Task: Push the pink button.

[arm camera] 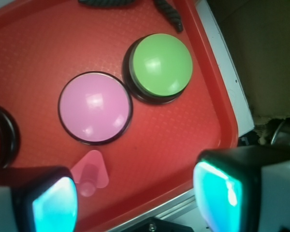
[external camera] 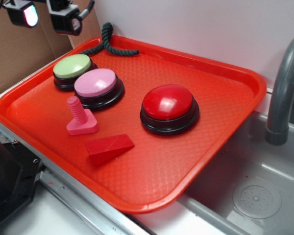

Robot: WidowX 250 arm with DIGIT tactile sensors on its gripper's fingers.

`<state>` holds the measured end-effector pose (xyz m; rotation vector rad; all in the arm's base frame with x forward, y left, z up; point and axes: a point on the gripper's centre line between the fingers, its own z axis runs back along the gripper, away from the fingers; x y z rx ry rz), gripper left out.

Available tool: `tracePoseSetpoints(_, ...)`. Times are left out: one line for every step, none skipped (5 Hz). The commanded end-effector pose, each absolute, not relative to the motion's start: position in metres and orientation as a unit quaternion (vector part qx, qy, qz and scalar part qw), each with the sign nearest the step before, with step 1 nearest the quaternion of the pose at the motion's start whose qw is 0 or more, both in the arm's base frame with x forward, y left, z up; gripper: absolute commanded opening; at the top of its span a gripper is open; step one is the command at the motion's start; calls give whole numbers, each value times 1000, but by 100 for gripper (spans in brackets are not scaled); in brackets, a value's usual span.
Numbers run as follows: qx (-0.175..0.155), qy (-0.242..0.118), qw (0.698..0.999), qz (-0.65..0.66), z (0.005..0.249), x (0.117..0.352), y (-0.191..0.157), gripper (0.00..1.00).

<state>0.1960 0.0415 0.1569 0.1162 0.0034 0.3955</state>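
Pink button (external camera: 96, 83) sits on the red tray (external camera: 220, 98), in its far left part, with its black base flat on the tray floor and its pale dome facing straight up. It is round, so it has no long axis to speak of. Just beyond it, further left and far, the green button (external camera: 72, 66) stands so close that the two black bases touch or nearly touch (the wrist view shows them overlapping at the edge). To the right of the pink one, with a clear gap of bare tray between them, is the larger red button (external camera: 168, 103), also dome up.

Nearer than the pink button stands the pink bolt toy (external camera: 80, 117), upright on its triangular base, threaded shaft pointing up. Right of it, near the middle of the tray, a red wedge block (external camera: 108, 148) lies on its side. A dark green rope (external camera: 108, 41) lies across the tray's far rim, partly inside and partly out.

The tray rests over a grey sink basin (external camera: 255, 196), with a grey faucet (external camera: 284, 83) rising at the right.

The gripper (external camera: 44, 14) hangs high above the far left corner of the tray, touching nothing. Its two fingers (arm camera: 53, 203) stand well apart in the wrist view, with nothing between them.
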Motion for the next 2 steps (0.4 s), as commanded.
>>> tracePoseSetpoints(45,-50,981,180,179,207,34,100)
tracePoseSetpoints(65,-24,981,179,177,209,37,100)
